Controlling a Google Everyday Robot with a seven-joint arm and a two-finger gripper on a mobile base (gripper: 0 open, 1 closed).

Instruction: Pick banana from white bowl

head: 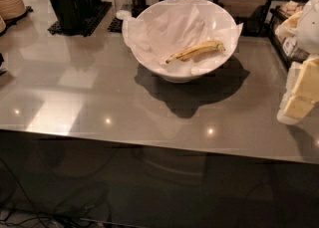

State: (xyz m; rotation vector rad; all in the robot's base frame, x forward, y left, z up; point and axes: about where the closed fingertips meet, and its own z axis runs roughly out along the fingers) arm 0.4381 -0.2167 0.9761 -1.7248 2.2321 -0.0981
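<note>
Gripper [299, 103] at right edge, apart from banana [197, 50] lying in white bowl [183, 76]

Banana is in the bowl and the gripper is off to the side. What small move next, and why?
Probably carry the gripper, now at the view's right edge, across to hover over the banana. The banana lies alone on the paper in the white bowl, well apart from the gripper.

Passage is free along the front edge and left half of the tabletop [75, 87]. Black holders [67, 8] line the rear edge. The white bowl [172, 74] stands rear-centre, open above. The gripper [299, 97] occupies the right edge.
</note>
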